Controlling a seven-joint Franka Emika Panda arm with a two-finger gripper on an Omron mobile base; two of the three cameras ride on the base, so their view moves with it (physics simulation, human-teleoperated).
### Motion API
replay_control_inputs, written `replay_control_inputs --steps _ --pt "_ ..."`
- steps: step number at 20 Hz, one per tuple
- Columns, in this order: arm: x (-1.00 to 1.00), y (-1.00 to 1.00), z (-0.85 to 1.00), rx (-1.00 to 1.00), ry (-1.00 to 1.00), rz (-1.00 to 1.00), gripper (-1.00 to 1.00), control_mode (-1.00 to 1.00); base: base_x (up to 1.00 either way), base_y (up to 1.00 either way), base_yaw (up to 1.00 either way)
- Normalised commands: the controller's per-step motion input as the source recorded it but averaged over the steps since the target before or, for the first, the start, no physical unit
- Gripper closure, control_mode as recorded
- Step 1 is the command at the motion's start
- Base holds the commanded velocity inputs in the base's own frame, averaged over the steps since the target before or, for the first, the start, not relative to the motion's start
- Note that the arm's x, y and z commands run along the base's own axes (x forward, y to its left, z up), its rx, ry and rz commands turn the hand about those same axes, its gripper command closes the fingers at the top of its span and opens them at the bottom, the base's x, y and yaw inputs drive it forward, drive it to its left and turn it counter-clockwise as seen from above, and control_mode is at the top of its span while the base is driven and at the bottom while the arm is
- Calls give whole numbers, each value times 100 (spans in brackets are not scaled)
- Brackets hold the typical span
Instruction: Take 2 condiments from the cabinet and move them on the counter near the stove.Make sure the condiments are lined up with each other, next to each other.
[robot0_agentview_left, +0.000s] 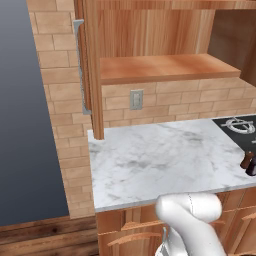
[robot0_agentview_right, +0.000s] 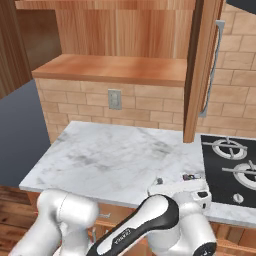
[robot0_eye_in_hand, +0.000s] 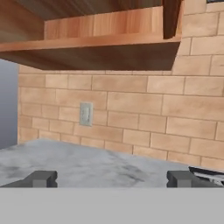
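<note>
Two small dark condiments stand close together on the counter (robot0_agentview_left: 150, 160) at its front right, beside the stove (robot0_agentview_left: 240, 126). One is a brown bottle (robot0_agentview_left: 246, 160); the darker one (robot0_agentview_left: 252, 166) is cut by the frame edge. The cabinet (robot0_agentview_left: 165, 67) is open and its plank shelf is bare. My gripper (robot0_eye_in_hand: 111, 179) is open, its two dark fingertips (robot0_eye_in_hand: 41, 178) far apart with nothing between them, held low over the counter and facing the brick wall. In the right base view my arm (robot0_agentview_right: 150, 220) bends low at the counter's front edge next to the stove (robot0_agentview_right: 232, 165).
The cabinet door (robot0_agentview_right: 200, 70) with a grey handle (robot0_agentview_right: 212, 70) hangs open above the counter, near the stove. A wall outlet (robot0_eye_in_hand: 86, 113) sits in the brick backsplash. Wooden drawers (robot0_agentview_left: 130, 232) run under the counter. The shelf's underside (robot0_eye_in_hand: 100, 54) overhangs ahead.
</note>
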Motion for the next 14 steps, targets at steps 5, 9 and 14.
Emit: replay_control_inputs --steps 5,9,14 --pt "0 69 62 -5 1 -15 -100 -100 0 0 0" --pt "0 60 71 -8 8 -15 -100 -100 0 0 0" --pt "0 42 79 -6 20 -8 -100 -100 0 0 0"
